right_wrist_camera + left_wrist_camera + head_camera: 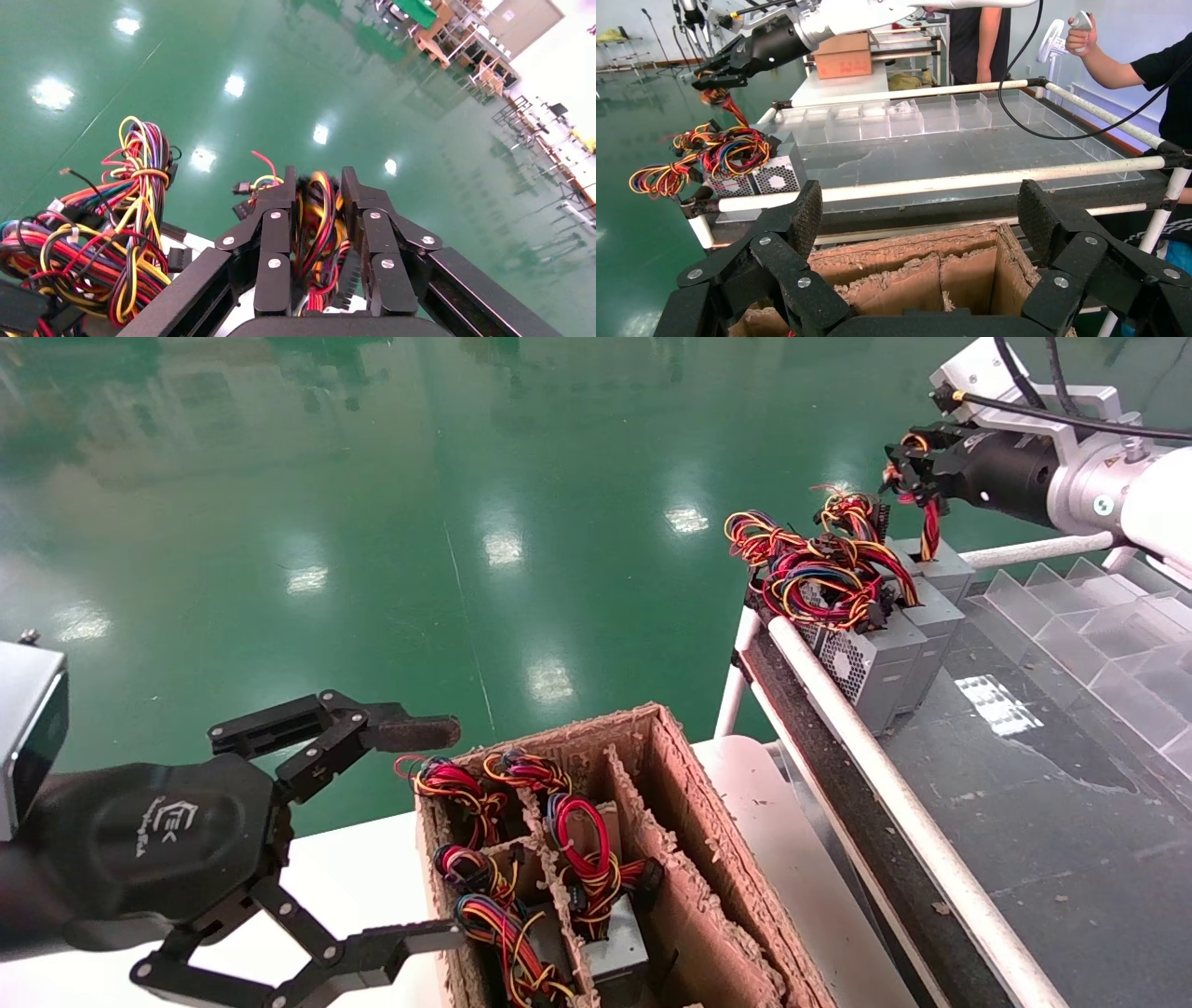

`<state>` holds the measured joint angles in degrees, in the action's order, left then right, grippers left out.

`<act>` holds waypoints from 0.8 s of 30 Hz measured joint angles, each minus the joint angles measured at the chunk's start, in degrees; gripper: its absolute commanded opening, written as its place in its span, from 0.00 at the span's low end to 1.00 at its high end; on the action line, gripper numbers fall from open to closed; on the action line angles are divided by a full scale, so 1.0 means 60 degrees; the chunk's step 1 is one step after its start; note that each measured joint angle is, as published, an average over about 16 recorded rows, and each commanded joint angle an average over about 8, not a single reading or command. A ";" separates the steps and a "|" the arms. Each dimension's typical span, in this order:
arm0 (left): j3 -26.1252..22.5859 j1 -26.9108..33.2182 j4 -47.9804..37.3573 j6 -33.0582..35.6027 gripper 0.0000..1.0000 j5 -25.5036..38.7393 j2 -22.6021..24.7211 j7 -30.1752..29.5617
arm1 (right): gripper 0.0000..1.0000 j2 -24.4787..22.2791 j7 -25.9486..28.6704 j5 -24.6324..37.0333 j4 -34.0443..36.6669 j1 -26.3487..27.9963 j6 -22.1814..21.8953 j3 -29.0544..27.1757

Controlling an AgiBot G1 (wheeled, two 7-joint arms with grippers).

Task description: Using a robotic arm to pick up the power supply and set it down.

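Note:
My right gripper (908, 463) (318, 186) is shut on the red, yellow and black wire bundle (309, 232) of the rearmost power supply (939, 565). That grey box stands at the far end of a row of two more power supplies (880, 658) on the dark table. The taut wires (929, 528) run straight up from it to the jaws. The left wrist view shows this gripper (712, 77) above the row (768, 175). My left gripper (447, 831) (919, 207) hangs open beside the cardboard box (680, 784), holding nothing.
The divided cardboard box (912, 260) holds several more wired power supplies (615, 943). A white rail (866, 738) edges the dark table. Clear plastic dividers (1099, 626) line its far side. A person (1151, 70) stands beyond the table.

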<state>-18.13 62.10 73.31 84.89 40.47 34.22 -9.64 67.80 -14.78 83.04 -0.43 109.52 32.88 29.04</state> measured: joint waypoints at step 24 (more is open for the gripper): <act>-0.0008 0.0002 0.0000 -0.0003 1.00 -0.0006 -0.0003 0.0004 | 1.00 -0.0644 0.0678 -0.1387 -0.0013 0.0322 0.1144 -0.0961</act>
<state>-18.18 62.11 73.31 84.87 40.43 34.20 -9.61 63.94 -10.72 74.72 -0.51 111.46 39.74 23.27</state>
